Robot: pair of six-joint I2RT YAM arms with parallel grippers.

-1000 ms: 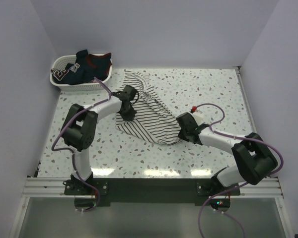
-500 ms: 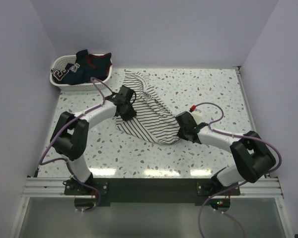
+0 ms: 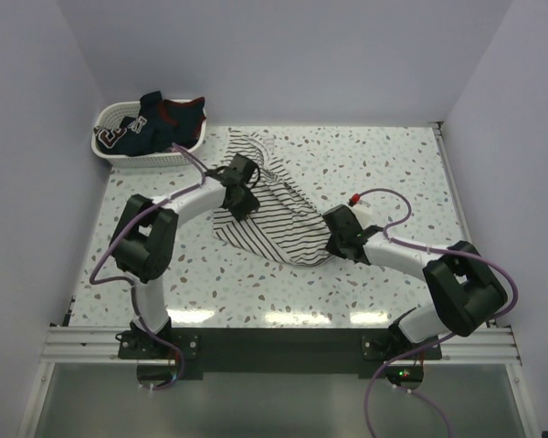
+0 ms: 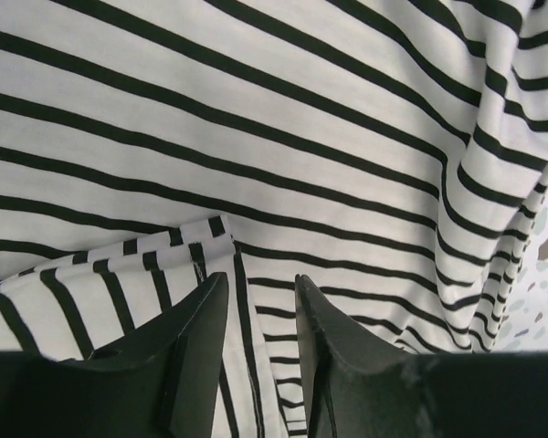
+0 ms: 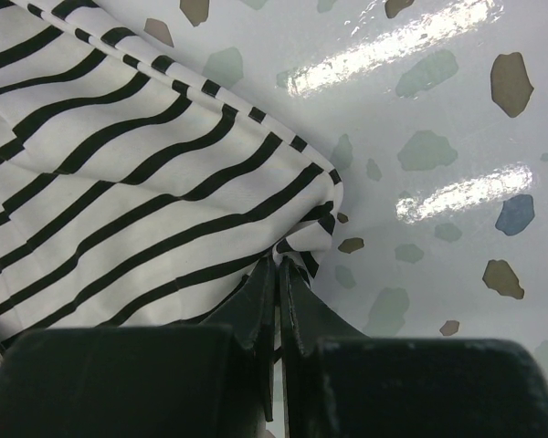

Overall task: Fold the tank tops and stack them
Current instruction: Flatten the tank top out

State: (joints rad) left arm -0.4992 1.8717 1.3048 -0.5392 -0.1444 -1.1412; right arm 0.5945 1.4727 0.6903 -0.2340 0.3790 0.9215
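The white tank top with thin dark stripes [image 3: 276, 219] lies rumpled in the middle of the table. My left gripper [image 3: 245, 199] hovers over its upper left part, jaws a little open with striped cloth [image 4: 283, 137] and a folded hem beneath them [image 4: 260, 287]. My right gripper [image 3: 333, 245] is shut on the striped top's lower right corner [image 5: 306, 242], pinching a fold of it against the table [image 5: 277, 269]. The dark navy tank top with red trim [image 3: 160, 117] lies in the basket at the back left.
A white plastic basket [image 3: 110, 144] stands at the back left corner and holds the navy top. The speckled tabletop [image 3: 393, 155] is bounded by purple walls. A small white and red object [image 3: 358, 201] sits just behind my right wrist.
My left arm swung out to the left and came back, its gripper staying over the striped top's upper left part. My right gripper has stayed shut on the corner.
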